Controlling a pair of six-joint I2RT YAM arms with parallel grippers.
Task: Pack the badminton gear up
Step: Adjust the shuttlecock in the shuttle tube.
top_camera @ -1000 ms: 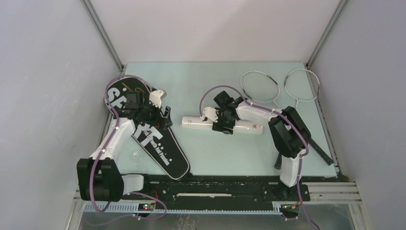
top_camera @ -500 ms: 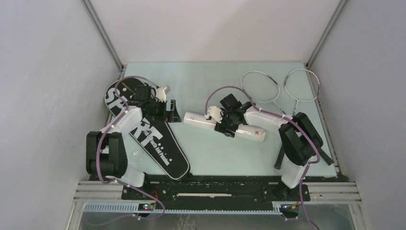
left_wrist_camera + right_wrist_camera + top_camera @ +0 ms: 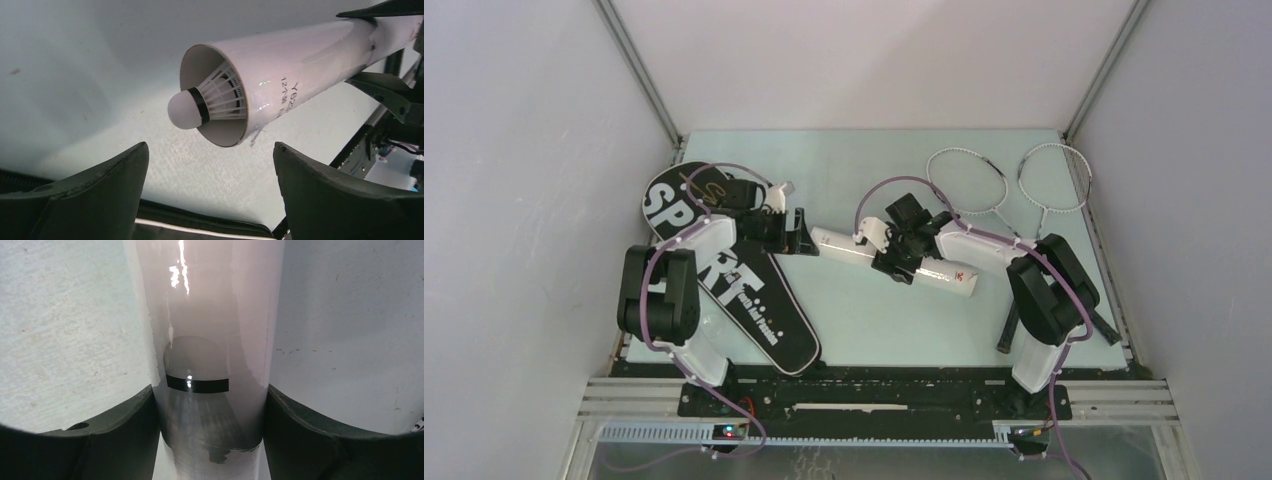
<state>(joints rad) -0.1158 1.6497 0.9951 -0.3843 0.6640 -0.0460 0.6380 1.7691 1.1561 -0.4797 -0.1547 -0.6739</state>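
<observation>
My right claw [image 3: 210, 392] grips the white tube [image 3: 300, 55], and my left claw [image 3: 210, 155] stands wide before the shuttlecock [image 3: 187, 108] in its mouth.

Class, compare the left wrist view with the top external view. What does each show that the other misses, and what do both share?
Only the left wrist view shows the shuttlecock poking cork-first out of the open end of the white tube. Only the top external view shows the two racquets at the far right and the "SPORT" lettering on the black bag. Both show the tube, the right gripper clamped around it, and the open left gripper facing its mouth.
</observation>
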